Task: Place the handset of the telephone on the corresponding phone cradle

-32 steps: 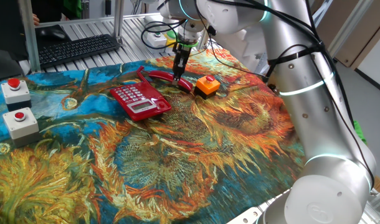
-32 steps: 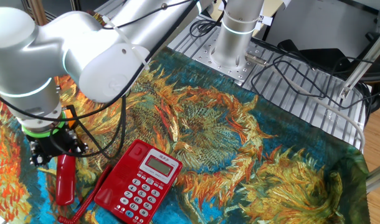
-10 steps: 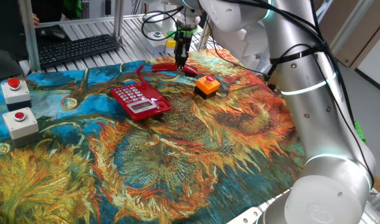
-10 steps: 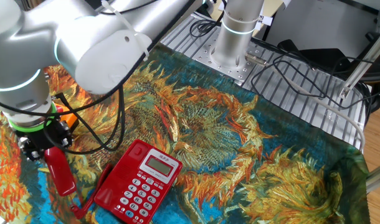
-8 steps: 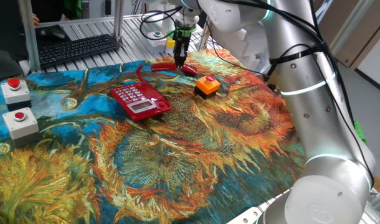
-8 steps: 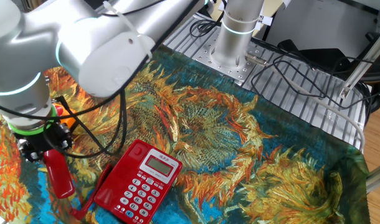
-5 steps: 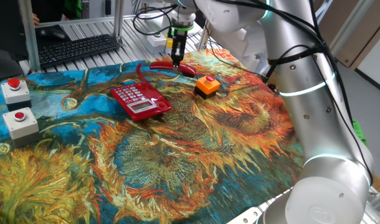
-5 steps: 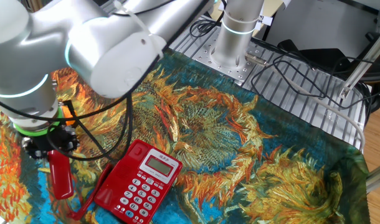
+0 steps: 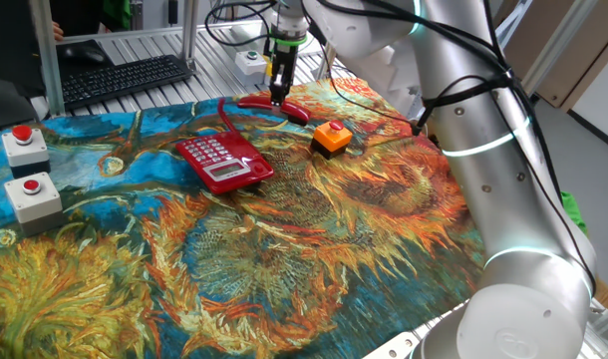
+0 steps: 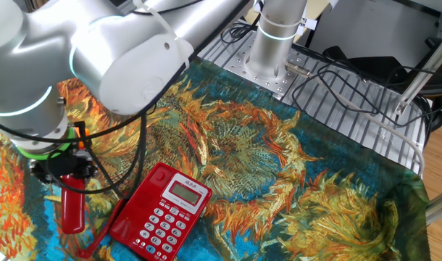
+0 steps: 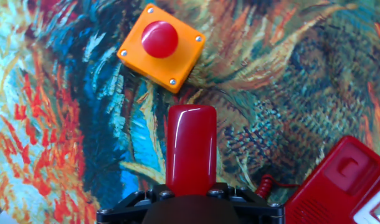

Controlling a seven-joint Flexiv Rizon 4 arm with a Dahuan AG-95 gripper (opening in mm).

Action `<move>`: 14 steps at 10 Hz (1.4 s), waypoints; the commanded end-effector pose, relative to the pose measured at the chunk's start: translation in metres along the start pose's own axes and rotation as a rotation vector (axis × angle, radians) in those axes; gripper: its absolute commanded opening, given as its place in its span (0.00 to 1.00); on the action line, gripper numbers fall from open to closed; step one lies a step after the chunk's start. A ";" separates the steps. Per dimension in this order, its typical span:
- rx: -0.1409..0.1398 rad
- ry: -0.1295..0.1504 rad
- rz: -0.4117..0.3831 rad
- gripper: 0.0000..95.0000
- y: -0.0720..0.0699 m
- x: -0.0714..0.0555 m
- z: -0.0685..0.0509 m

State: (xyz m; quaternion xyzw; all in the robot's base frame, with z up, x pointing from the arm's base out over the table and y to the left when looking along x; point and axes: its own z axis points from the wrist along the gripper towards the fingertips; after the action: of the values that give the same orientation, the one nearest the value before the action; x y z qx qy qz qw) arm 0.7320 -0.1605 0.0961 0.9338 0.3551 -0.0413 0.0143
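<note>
fixed views: table (image 9: pixel 284 249) seen obliquely from opposite sides | hand view: cloth seen close, downward | shared: telephone (image 9: pixel 222 162)

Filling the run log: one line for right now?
gripper: shut on handset | handset: lifted off cloth | phone: cradle empty | step: carry to cradle

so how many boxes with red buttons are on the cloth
3: two grey boxes near the left edge in one fixed view, and an orange box right of the telephone. The arm may hide others.
</note>
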 end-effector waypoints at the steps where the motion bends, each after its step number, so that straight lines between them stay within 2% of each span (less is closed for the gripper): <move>1: -0.006 0.005 0.030 0.00 -0.007 -0.001 -0.001; 3: -0.006 0.006 0.068 0.00 -0.011 0.000 -0.002; 7: -0.008 0.008 0.083 0.00 -0.018 0.002 -0.001; 14: 0.012 0.022 0.115 0.00 -0.034 0.005 -0.001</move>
State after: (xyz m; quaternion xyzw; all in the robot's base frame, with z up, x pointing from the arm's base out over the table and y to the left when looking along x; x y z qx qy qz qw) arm 0.7130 -0.1315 0.0965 0.9532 0.3005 -0.0329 0.0064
